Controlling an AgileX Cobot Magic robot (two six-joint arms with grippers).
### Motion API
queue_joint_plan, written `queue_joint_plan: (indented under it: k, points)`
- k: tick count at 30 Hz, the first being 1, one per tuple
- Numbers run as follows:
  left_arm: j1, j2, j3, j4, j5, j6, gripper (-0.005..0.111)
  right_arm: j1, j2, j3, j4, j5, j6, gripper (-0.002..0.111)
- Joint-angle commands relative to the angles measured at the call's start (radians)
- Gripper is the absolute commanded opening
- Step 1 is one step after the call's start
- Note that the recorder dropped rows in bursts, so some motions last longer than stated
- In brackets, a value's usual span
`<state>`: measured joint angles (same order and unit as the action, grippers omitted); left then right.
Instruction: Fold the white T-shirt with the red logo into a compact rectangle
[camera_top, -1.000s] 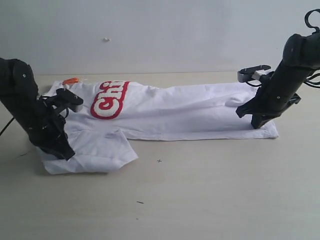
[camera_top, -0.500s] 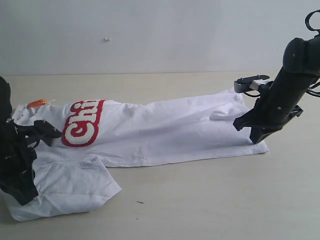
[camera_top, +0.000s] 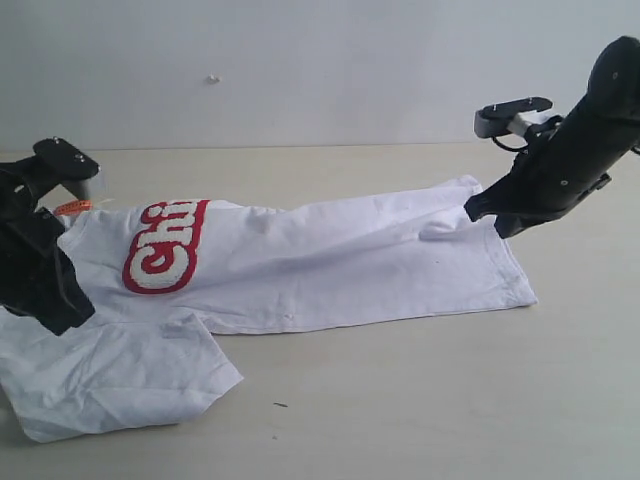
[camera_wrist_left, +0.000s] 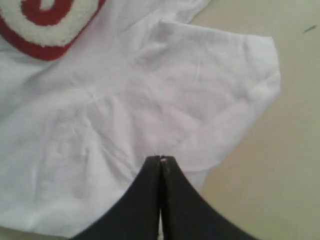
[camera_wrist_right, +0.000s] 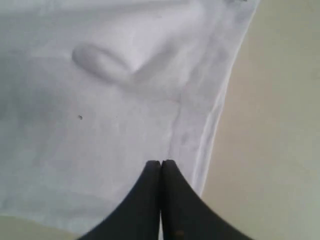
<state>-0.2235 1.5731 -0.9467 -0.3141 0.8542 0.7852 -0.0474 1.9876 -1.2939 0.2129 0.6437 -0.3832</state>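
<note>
At nine o'clock over the white T-shirt (camera_top: 330, 265) your left gripper (camera_wrist_left: 160, 159) is clenched on nothing, your right gripper (camera_wrist_right: 160, 161) likewise at three o'clock.

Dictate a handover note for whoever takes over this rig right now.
Left gripper: jaws shut, over the sleeve, no cloth seen in them.
Right gripper: jaws shut, above the hem, likewise.
White T-shirt: on the table as a long band, red logo partly showing, one sleeve spread out.
Done: apparently a lengthwise fold.
To do: tuck the sleeve, fold to a compact rectangle.
</note>
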Motion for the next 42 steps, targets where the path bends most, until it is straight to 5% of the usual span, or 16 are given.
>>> queue_joint_plan:
  k: [1,4,11,15,20,25,31,35,42]
  points:
    - [-0.021,-0.005,0.062,-0.059,0.007,0.062,0.0,0.001,0.072,0.011,-0.029,-0.041,0.031,0.0]
    - [-0.065,-0.001,0.131,-0.063,0.005,0.129,0.004,0.001,0.11,0.011,-0.093,-0.058,0.106,0.0]
    - [-0.223,-0.001,0.16,-0.06,-0.027,0.072,0.047,0.001,0.126,0.011,-0.086,-0.049,0.126,0.0]
    - [-0.342,-0.001,0.186,-0.024,-0.114,-0.034,0.047,0.001,0.126,0.011,-0.082,-0.049,0.126,0.0]
    - [-0.44,0.014,0.232,0.047,-0.386,-0.187,0.047,0.001,0.126,0.011,-0.056,-0.049,0.124,0.0]
    - [-0.499,0.103,0.239,0.11,-0.469,-0.248,0.047,0.001,0.126,0.011,-0.044,-0.053,0.124,0.0]
    - [-0.503,0.17,0.239,0.452,-0.537,-0.586,0.044,0.001,0.126,0.011,-0.033,-0.059,0.122,0.0]
    - [-0.503,0.179,0.239,0.682,-0.461,-0.746,0.028,0.001,0.126,0.011,-0.034,-0.064,0.122,0.0]
    - [-0.503,0.11,0.237,0.728,-0.401,-0.73,0.0,0.001,0.126,0.011,-0.034,-0.065,0.115,0.0]
